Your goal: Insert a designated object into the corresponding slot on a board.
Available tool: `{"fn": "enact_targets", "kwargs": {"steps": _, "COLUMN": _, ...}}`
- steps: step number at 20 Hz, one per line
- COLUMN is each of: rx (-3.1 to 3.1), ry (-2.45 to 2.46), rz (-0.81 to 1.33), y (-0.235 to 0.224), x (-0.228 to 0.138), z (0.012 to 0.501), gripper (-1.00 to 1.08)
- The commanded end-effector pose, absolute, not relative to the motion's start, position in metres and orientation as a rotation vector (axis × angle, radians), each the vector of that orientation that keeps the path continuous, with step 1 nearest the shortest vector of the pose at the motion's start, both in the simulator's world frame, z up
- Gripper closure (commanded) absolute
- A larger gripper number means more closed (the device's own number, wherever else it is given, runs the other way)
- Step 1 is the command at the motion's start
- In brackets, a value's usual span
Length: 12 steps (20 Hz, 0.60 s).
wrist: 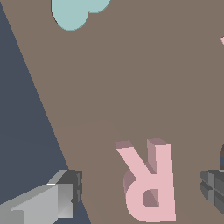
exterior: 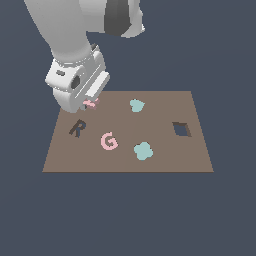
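The pink R (wrist: 151, 183) lies flat on the board (wrist: 131, 87), sitting right between the end effector's (wrist: 142, 190) two fingers (wrist: 65, 197) — they're spread wide, not touching it, so I'd guess it's lining up for a pinch. The R-shaped slot (exterior: 77, 128) is nearby, towards the exterior view's lower left, with the pink G (exterior: 108, 141) just beside it.

We are looking at a simulated test scene, not a real room: a flat brown rectangular board (exterior: 165, 160) is lying on a featureless dark blue-grey ground (exterior: 125, 215), everything rendering smooth and untextured.
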<state>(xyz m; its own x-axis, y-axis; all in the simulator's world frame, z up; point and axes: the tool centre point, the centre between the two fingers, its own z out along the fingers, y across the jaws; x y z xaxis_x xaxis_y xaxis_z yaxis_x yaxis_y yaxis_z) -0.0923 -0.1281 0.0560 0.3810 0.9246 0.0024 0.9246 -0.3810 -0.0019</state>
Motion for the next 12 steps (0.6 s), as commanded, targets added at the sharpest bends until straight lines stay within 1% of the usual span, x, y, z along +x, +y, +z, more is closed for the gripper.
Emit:
{"fn": "enact_targets", "kwargs": {"steps": 1, "rx": -2.581, "ry": -1.789, "rz": -0.001, "y": -0.1324, "x": -0.0916, "z": 0.0529, "gripper": -0.92}}
{"fn": "enact_targets", "kwargs": {"steps": 12, "rx": -2.549, "ry": -1.836, "rz": 0.0, "y": -0.1377, "x": -0.0901, "z": 0.0495, "gripper": -0.92}}
